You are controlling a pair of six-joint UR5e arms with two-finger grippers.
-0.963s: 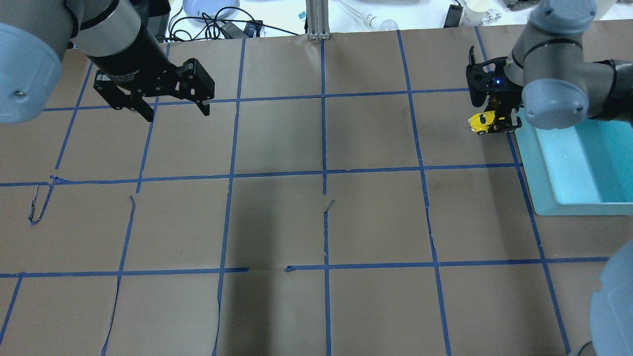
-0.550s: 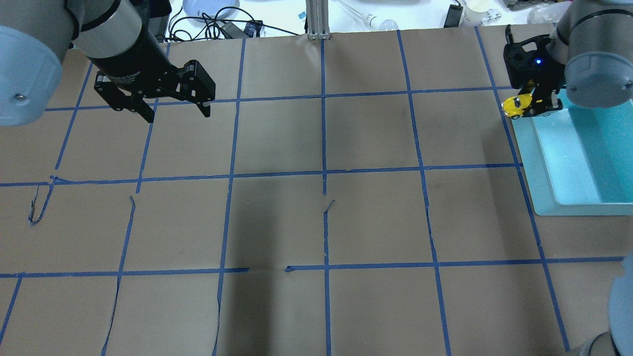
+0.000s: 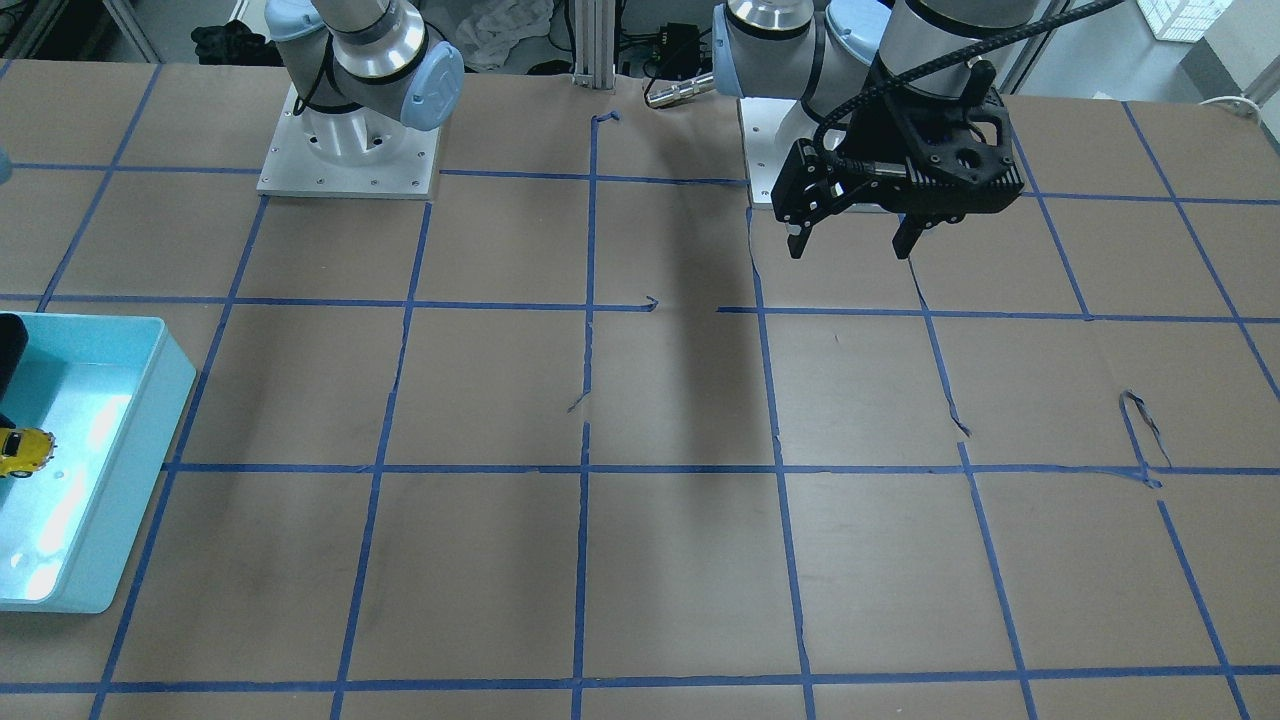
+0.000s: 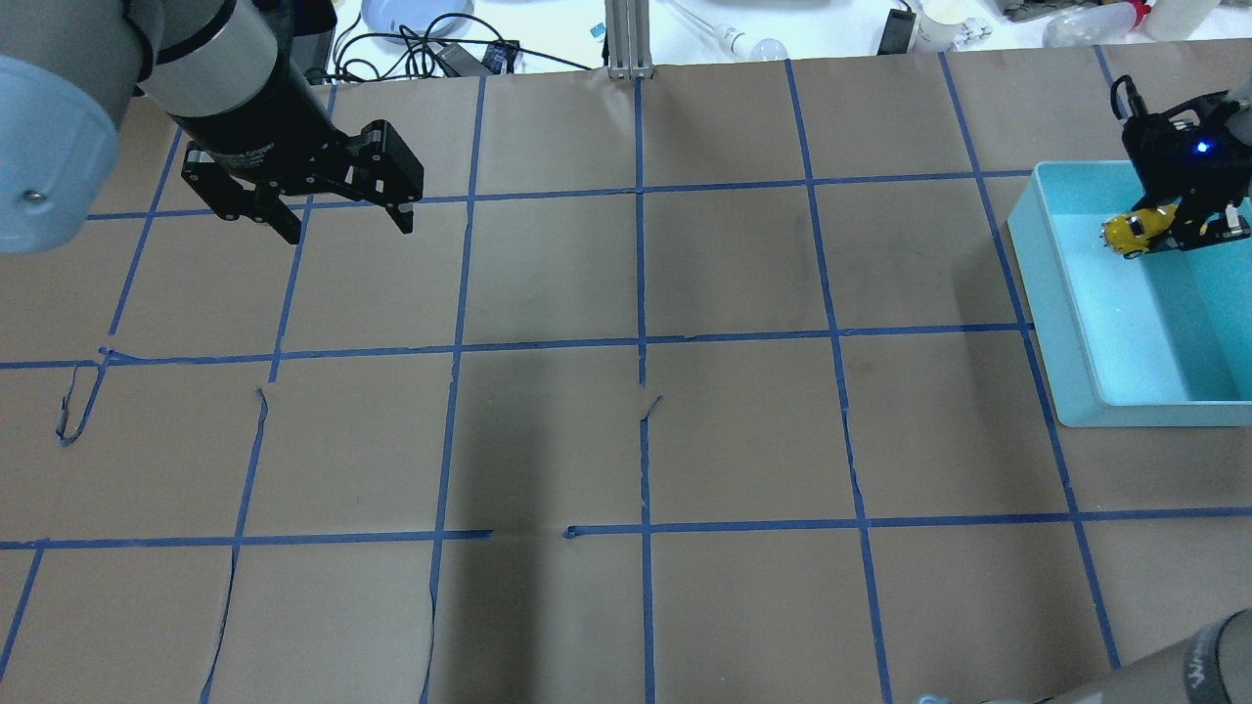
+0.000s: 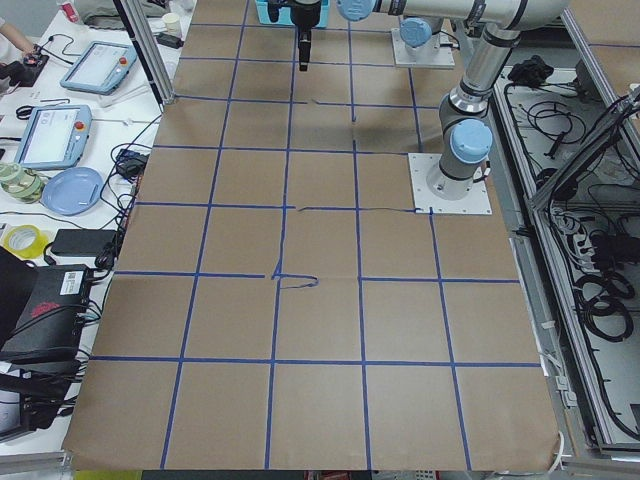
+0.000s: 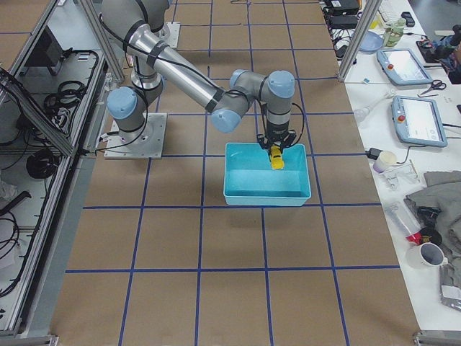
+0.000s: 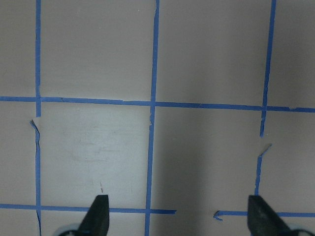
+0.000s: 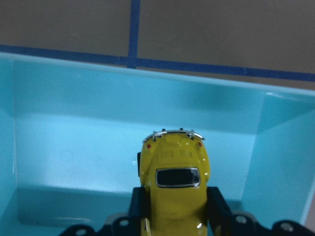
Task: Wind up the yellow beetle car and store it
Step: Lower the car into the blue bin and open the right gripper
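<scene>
Over brown paper at far left, left gripper spread wide, holding nothing. At far right, yellow beetle car pinched between right gripper fingers (rear end poking past the tips), over the turquoise bin floor. A second ago, outside the bin, just beside its wall.

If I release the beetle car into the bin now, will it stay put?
Probably not at once: the yellow beetle car has wheels, so it may roll until the walls of the teal bin stop it. Its glossy, rounded shell looks slippery, so it could twist in the right gripper, shut on its sides. It looks rigid and likely light.
</scene>
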